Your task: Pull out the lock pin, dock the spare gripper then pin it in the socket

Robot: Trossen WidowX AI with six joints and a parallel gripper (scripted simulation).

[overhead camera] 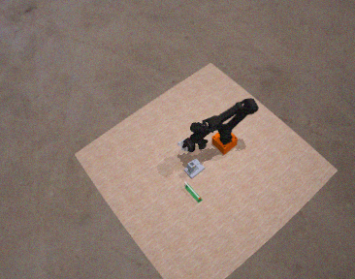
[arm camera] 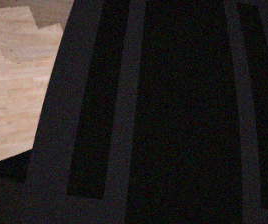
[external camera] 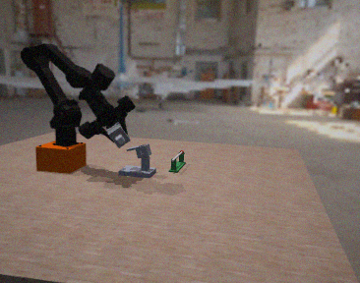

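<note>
The grey-blue mount [overhead camera: 197, 170] [external camera: 134, 171] stands on the table, with its raised socket [overhead camera: 191, 165] [external camera: 145, 150] on a post; the socket looks empty. My gripper [overhead camera: 185, 145] [external camera: 113, 129] is shut on the light grey spare gripper [overhead camera: 180, 144] [external camera: 119, 138]. It holds the spare gripper tilted in the air, on the arm's side of the socket and apart from it. The pin, a pale bar with a red end [overhead camera: 200, 198] [external camera: 182, 151], lies along the top of the green rack [overhead camera: 193, 195] [external camera: 176, 169]. In the wrist view dark parts hide the spare gripper and the mount.
The arm's orange base [overhead camera: 224, 143] [external camera: 61, 158] stands behind the mount. The green rack is on the mount's far side from the base. The wooden table [overhead camera: 137, 145] [external camera: 212, 221] has its edges well away from these things.
</note>
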